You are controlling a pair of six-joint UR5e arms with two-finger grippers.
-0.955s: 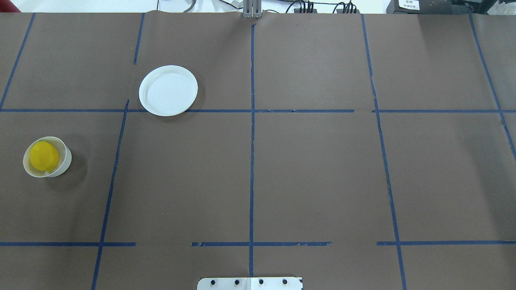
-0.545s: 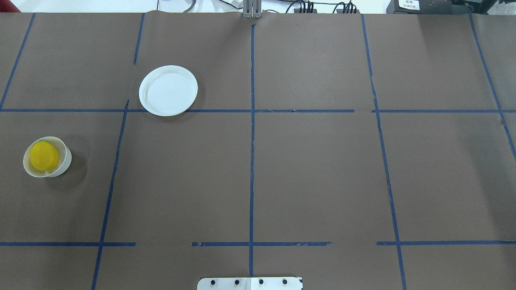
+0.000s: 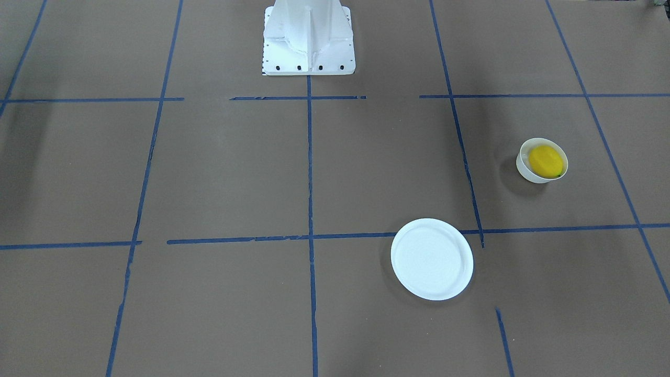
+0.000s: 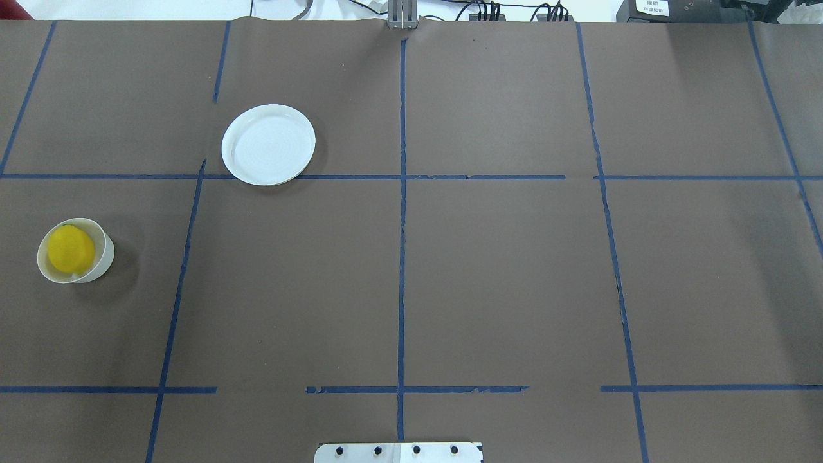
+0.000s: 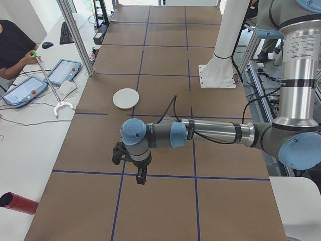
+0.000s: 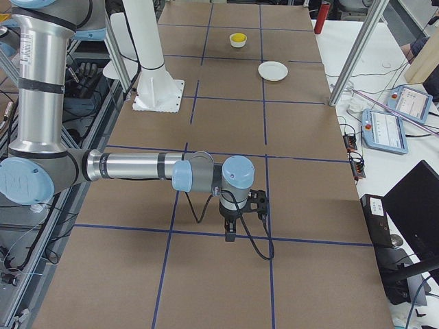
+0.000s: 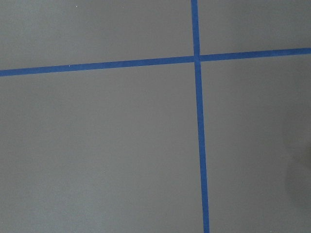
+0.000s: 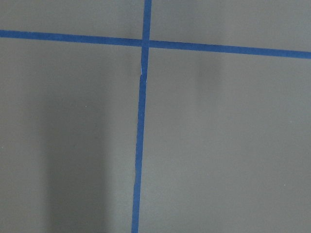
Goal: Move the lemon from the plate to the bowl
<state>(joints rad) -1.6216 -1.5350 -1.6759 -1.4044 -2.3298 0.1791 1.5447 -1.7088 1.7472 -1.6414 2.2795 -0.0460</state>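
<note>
The lemon [image 4: 71, 249] lies inside the bowl [image 4: 107, 256], and the bowl's wall hides its underside. The bowl stands well apart from the plate [image 4: 269, 145], at about 8 o'clock from it in the overhead view. My left gripper [image 5: 142, 178] and my right gripper [image 6: 231, 233] show only in the two side views, small and dark, pointing down over the table [image 4: 501, 270], far from both dishes. Whether my jaws are wide or narrow, I cannot tell from there. My wrist cameras see only the brown surface and the blue tape lines [image 7: 198, 145]
</note>
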